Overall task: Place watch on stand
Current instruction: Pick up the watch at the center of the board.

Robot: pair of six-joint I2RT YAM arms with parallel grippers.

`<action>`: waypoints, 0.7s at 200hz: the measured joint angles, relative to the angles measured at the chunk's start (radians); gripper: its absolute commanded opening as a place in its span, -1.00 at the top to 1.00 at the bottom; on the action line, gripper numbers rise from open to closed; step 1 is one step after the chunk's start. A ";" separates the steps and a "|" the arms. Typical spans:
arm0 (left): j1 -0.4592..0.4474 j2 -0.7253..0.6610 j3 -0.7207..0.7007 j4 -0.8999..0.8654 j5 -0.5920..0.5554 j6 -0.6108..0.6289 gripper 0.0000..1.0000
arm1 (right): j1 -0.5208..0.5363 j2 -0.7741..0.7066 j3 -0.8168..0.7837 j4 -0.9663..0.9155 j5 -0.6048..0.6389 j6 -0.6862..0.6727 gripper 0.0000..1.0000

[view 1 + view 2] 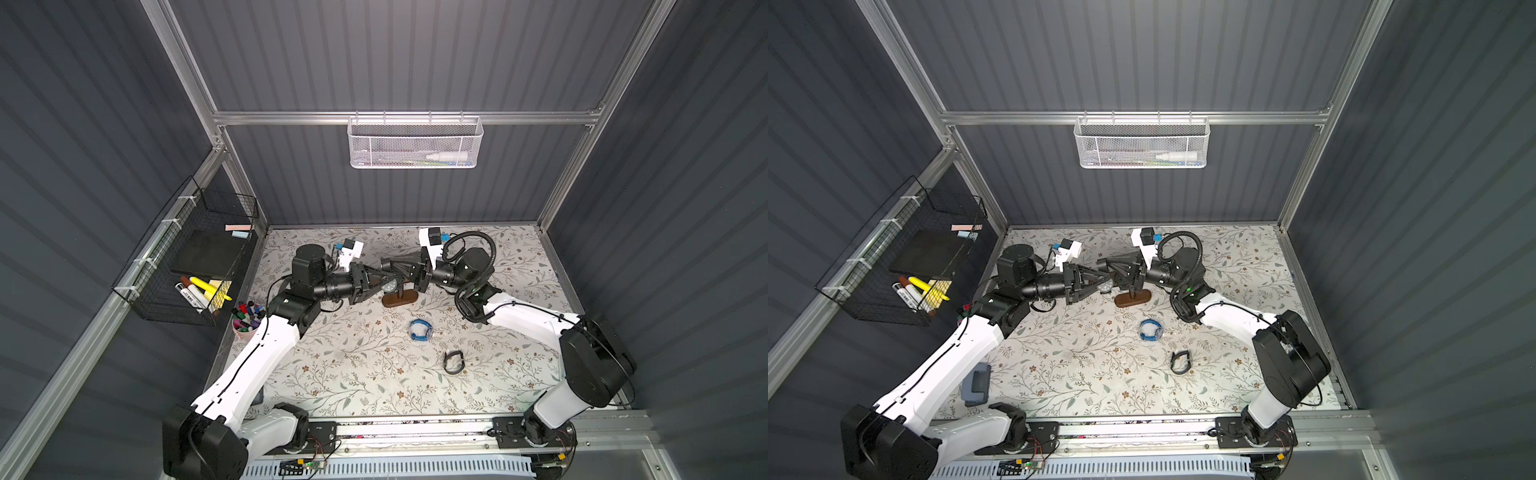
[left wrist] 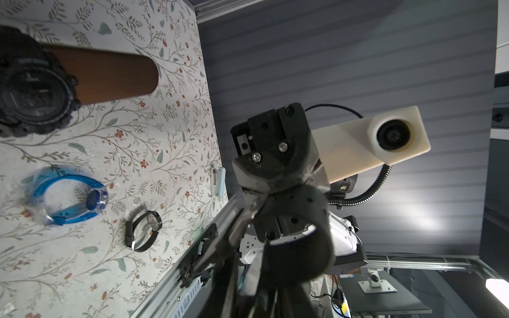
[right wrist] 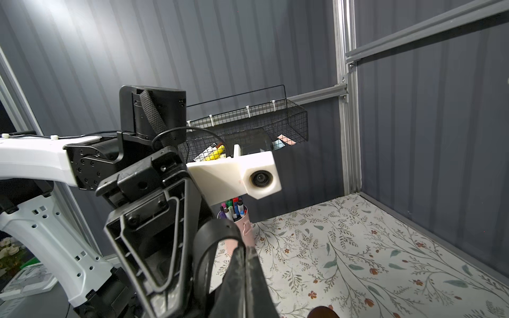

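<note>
Its dial lettering too blurred to read, the chunky black round watch point(image 2: 33, 90) wraps the smooth brown wooden bar of the stand point(image 2: 110, 74) just beside both end effectors, the right end effector point(image 3: 244, 252) clenched on a perforated black strap loop point(image 3: 214, 228), while I cannot tell whether the left end effector point(image 1: 380, 274) is grasping or released.

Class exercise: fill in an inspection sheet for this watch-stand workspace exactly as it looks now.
Surface: floral table, no spills seen.
Job's things: stand upright; black watch at its bar, seating unclear.
Clutter: blue watch, slim black watch, marker cup.
Grippers: right gripper shut on black strap; left gripper close by, opening unclear.
Cables: black hose looped above the right wrist.
Surroundings: wire basket, mesh basket, grey walls.
</note>
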 measured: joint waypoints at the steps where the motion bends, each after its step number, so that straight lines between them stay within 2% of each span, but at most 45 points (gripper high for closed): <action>1: 0.000 0.001 0.003 -0.003 -0.002 0.004 0.39 | 0.000 0.000 0.000 0.001 0.000 0.000 0.98; 38: 0.005 0.008 0.054 -0.042 -0.020 0.053 0.43 | 0.000 -0.002 -0.002 -0.005 0.002 0.002 1.00; 62: 0.006 0.010 0.056 -0.058 -0.025 0.080 -0.02 | 0.000 -0.013 -0.002 -0.024 0.006 -0.006 1.00; 72: 0.007 0.011 0.057 -0.068 -0.031 0.088 -0.13 | 0.000 -0.018 -0.002 -0.037 0.013 -0.012 1.00; 140: 0.019 0.011 0.107 -0.180 -0.100 0.181 -0.30 | 0.000 -0.084 -0.002 -0.218 0.109 -0.045 1.00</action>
